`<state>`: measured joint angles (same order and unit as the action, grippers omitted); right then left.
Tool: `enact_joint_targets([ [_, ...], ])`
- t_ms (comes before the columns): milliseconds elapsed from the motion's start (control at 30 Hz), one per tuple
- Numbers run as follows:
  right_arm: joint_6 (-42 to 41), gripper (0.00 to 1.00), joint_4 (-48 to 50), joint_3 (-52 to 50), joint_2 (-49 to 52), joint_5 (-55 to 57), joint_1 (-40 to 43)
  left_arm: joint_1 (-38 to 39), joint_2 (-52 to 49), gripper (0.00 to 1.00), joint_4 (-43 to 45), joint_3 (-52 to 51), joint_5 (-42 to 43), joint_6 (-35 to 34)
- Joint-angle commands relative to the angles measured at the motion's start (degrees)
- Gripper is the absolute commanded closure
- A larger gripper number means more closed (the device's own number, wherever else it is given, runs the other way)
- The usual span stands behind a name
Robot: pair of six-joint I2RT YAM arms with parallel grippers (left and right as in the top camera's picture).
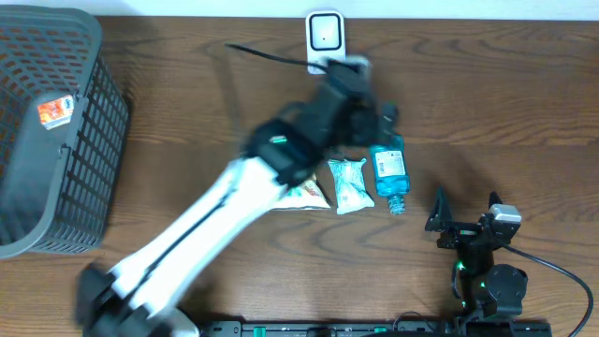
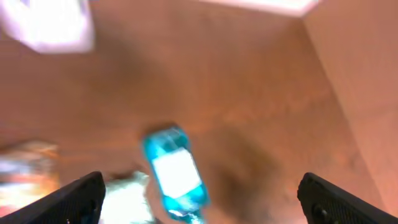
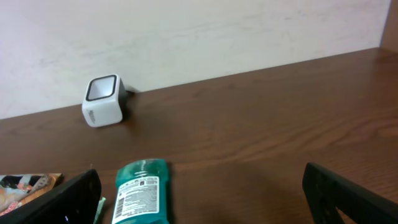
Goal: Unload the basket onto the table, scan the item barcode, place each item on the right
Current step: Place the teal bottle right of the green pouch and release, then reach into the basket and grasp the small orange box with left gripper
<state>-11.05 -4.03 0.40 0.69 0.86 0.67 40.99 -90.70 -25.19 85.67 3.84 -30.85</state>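
Blue plastic with its white label turned up, the bottle [image 1: 387, 167] lies flat on the wooden table [image 1: 524, 103]. Its cap points back toward my base, and it sits near the white scanner [image 1: 325, 32], which stands at the far edge.

It is the right-hand end of a short row, with a white packet [image 1: 349, 184] just beside it and a snack packet [image 1: 304, 195] beyond that. I judge the row was laid there so either arm can lift an item to the scanner's window. The dark basket [image 1: 56, 131] at the far left is probably there for finished goods.

My left gripper [image 2: 200, 177] hangs over the bottle's far end with its fingers [image 2: 81, 196] spread as wide as they go, pinching nothing. From my left wrist the bottle shows below and a little left of the midpoint between them. It rests on the wood rather than in my grasp. That view is smeared, so I cannot say how far above it I am.

My right gripper [image 3: 200, 180] is likewise spread and empty, parked low at the near edge and facing the bottle and the scanner. The bottle's label carries print, but I cannot make out the barcode itself. I reckon the bottle must be pinched across its flat sides and the code turned toward the scanner.
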Motion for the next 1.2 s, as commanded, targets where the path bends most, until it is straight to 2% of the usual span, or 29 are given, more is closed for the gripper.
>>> enact_joint_targets([
  [0,0.42,0.01,-0.22,-0.09,-0.31,0.11,-0.66,-3.74,7.78,0.01,-3.17,1.38,-16.0,7.67],
  [67,0.42,0.01,-0.22,-0.09,-0.31,0.11,-0.66,-7.63,12.57,0.0,-4.92,1.36,-25.79,10.43],
  [167,0.42,0.01,-0.22,-0.09,-0.31,0.09,-0.66,-14.86,16.92,0.01,-5.77,1.36,-34.58,10.47],
  [267,0.42,0.01,-0.22,-0.09,-0.31,0.09,-0.66,-26.69,19.3,0.01,-5.79,1.36,-36.89,9.86],
  [367,0.42,0.01,-0.22,-0.09,-0.31,0.11,-0.66,-39.95,19.5,0.02,-5.84,1.36,-36.39,4.35],
  [400,0.42,0.01,-0.22,-0.09,-0.31,0.11,-0.66,-44.59,19.21,0.02,-5.86,1.36,-34.75,1.9],
  [500,0.42,0.01,-0.22,-0.09,-0.31,0.11,-0.66,-59.39,17.57,0.02,-5.84,1.36,-21.2,-4.76],
  [667,0.42,0.01,-0.22,-0.09,-0.31,0.11,-0.66,-76.89,9.79,0.02,-5.31,1.36,-0.79,-14.73],
  [767,0.42,0.01,-0.22,-0.09,-0.31,0.09,-0.66,-81.81,3.08,0.02,-4.57,1.36,5.73,-15.54],
  [833,0.42,0.01,-0.22,-0.09,-0.31,0.11,-0.66,-83.14,-1.92,0.02,-4.11,1.36,6.49,-15.5],
  [1000,0.42,0.01,-0.22,-0.09,-0.31,0.11,-0.66,-82.93,-11.76,0.02,0.09,1.36,7.76,-15.34],
  [1167,0.42,0.01,-0.22,-0.09,-0.31,0.11,-0.66,-81.42,-18.49,0.02,7.89,1.36,7.48,-15.45],
])
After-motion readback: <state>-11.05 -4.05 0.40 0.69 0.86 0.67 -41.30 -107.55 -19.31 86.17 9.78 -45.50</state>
